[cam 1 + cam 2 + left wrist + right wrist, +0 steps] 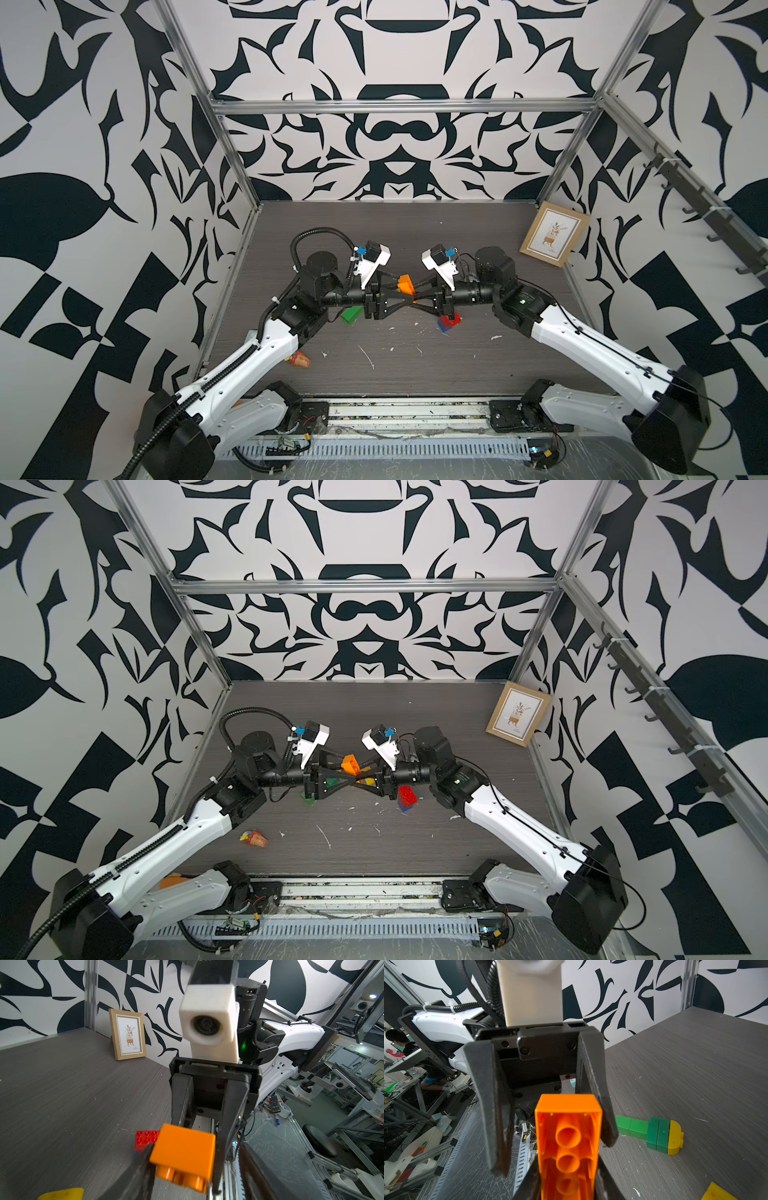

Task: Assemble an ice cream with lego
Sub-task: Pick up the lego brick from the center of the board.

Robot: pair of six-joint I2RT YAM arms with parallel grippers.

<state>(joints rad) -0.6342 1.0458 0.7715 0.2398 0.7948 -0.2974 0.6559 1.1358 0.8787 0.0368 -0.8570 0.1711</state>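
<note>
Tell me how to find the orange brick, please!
Find the dark grey table and look at its middle. There the right gripper holds the orange brick up in the air. The red brick and the green stack nearby just lie on the table.

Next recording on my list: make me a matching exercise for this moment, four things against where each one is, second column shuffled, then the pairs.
Things
1. orange brick
2. green and yellow stack
3. picture frame
4. cone toy

Places
A. lying on the table, pieces joined in a row
B. leaning against the wall at the far right
C. clamped in the right tool, above the table
D. alone near the table's front left

Pairs: 1-C, 2-A, 3-B, 4-D
</note>
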